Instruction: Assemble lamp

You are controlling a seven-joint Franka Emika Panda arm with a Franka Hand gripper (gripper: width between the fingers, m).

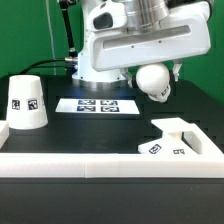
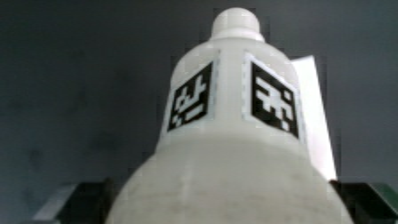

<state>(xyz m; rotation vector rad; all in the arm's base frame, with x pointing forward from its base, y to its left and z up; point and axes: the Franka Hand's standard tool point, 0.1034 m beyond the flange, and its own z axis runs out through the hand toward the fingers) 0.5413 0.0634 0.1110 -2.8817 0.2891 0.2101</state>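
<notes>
My gripper (image 1: 152,70) is shut on the white bulb (image 1: 153,85) and holds it in the air above the table, right of the middle. In the wrist view the bulb (image 2: 228,130) fills the picture, with its narrow neck pointing away and two black-and-white tags on its body. The dark fingers (image 2: 82,204) press on both of its sides. The white cone shade (image 1: 25,103) with a tag stands at the exterior view's left. The flat angular base (image 1: 178,140) with square tags lies at the exterior view's lower right, below and to the right of the bulb.
The marker board (image 1: 98,105) lies on the black table to the left of the bulb. A low white wall (image 1: 90,166) runs along the front edge. The robot's white pedestal (image 1: 95,60) stands at the back. A white edge (image 2: 308,85) shows beside the bulb in the wrist view.
</notes>
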